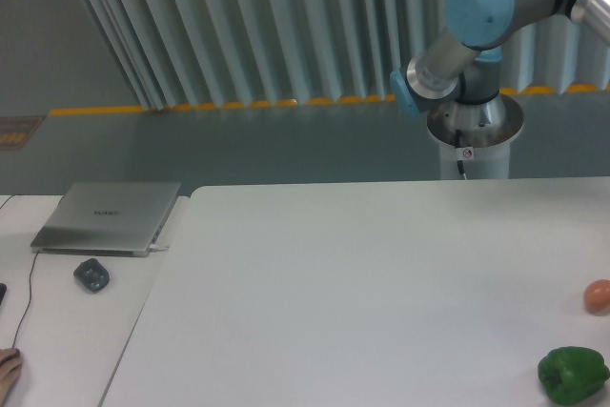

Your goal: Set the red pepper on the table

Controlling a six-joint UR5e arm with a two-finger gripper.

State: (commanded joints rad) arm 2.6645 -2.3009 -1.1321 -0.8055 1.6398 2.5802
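Note:
The red pepper is out of view. The white table (362, 283) fills the lower right of the camera view. Only the arm's elbow joint with its blue cap (481, 7) and the base (472, 121) show at the upper right, behind the table's far edge. The arm runs off the frame's right side, so the gripper itself is not visible.
A green bell pepper (572, 374) lies near the table's right front corner, with a small orange-pink round fruit (598, 295) behind it at the right edge. On the narrower desk to the left are a closed silver laptop (110, 216), a dark mouse (91, 274) and a cable.

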